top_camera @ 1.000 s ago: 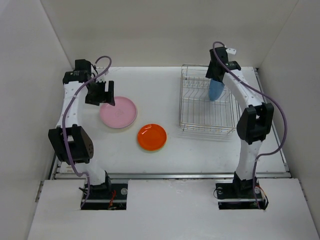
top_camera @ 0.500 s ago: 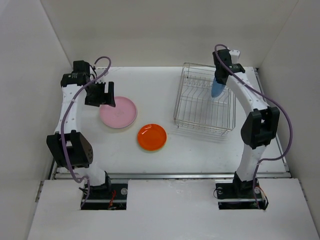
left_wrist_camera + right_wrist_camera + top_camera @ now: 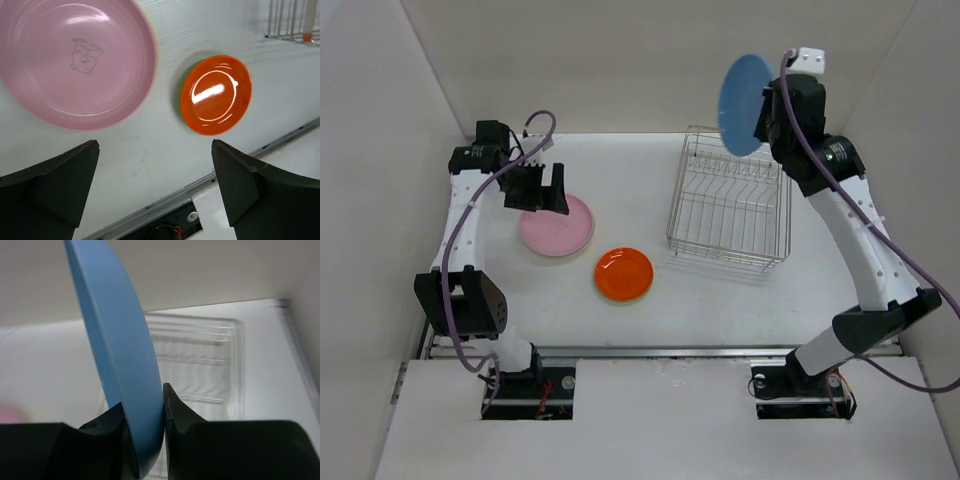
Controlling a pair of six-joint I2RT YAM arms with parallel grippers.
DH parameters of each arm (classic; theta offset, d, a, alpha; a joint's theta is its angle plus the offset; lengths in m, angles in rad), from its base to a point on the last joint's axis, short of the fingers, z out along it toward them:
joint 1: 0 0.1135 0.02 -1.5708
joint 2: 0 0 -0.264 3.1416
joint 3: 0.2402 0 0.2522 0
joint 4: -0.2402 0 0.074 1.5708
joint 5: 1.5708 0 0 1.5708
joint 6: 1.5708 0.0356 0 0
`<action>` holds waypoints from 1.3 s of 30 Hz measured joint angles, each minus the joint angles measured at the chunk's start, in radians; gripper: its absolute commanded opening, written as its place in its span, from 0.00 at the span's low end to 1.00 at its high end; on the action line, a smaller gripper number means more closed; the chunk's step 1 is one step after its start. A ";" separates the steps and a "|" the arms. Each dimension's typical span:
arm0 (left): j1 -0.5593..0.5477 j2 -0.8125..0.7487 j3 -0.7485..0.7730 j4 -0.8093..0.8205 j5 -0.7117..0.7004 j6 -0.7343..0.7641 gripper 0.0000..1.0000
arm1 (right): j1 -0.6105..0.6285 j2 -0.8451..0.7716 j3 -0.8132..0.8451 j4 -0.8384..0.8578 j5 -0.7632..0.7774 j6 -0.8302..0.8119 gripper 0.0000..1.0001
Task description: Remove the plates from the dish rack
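My right gripper (image 3: 763, 112) is shut on the rim of a blue plate (image 3: 741, 102) and holds it on edge, high in the air above the back of the dish rack (image 3: 728, 212). The right wrist view shows the blue plate (image 3: 114, 345) pinched between both fingers, the gripper (image 3: 144, 401) above the blurred rack (image 3: 200, 360). A pink plate (image 3: 558, 226) and an orange plate (image 3: 624, 273) lie flat on the table. My left gripper (image 3: 542, 190) hovers open over the pink plate's far left edge. Seen from the left wrist, the gripper (image 3: 155, 150) holds nothing, with the pink plate (image 3: 75, 60) and orange plate (image 3: 216, 95) below.
White walls close in the table on the left, back and right. A metal rail (image 3: 660, 351) runs along the near edge in front of both arm bases. A corner of the rack (image 3: 290, 22) shows in the left wrist view.
My right arm has lifted the blue plate up out of the rack, which slid slightly left. The left gripper has opened wider and shifted a little to the right.
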 measured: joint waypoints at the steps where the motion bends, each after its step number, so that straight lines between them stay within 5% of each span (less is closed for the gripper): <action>1: -0.014 -0.006 0.000 -0.002 0.016 0.006 0.95 | 0.018 -0.018 -0.039 0.021 -0.092 -0.005 0.00; 7: -0.090 -0.071 0.006 0.001 0.064 0.037 0.96 | 0.131 0.070 -0.268 0.206 -0.740 -0.006 0.00; 10: -0.089 -0.085 0.007 0.005 0.048 0.037 0.96 | 0.209 0.207 -0.277 0.247 -0.941 -0.001 0.00; 13: -0.089 -0.073 0.005 0.008 0.017 0.042 0.85 | 0.272 0.299 -0.277 0.274 -1.074 0.004 0.00; 18: -0.089 -0.029 -0.042 0.018 -0.027 0.060 0.52 | 0.304 0.353 -0.272 0.314 -1.218 0.016 0.00; 22: -0.094 0.003 -0.064 0.012 -0.021 0.061 0.05 | 0.299 0.379 -0.270 0.335 -1.224 0.025 0.00; 24: -0.097 0.004 -0.064 -0.003 -0.020 0.092 0.00 | 0.290 0.388 -0.271 0.343 -1.223 0.031 0.01; 26: -0.099 0.004 -0.063 -0.008 -0.014 0.101 0.00 | 0.283 0.388 -0.271 0.351 -1.225 0.031 0.14; 28: -0.095 0.004 -0.059 -0.005 -0.015 0.098 0.00 | 0.282 0.388 -0.270 0.357 -1.223 0.035 0.39; 30: -0.081 0.005 -0.050 -0.023 -0.014 0.081 0.00 | 0.283 0.388 -0.268 0.365 -1.204 0.045 0.46; 34: -0.003 0.011 -0.004 -0.030 -0.025 0.045 0.00 | 0.282 0.388 -0.222 0.367 -1.154 0.077 0.82; 39: 0.110 0.022 0.053 -0.010 -0.055 0.015 0.00 | 0.267 0.388 -0.170 0.381 -1.110 0.118 0.85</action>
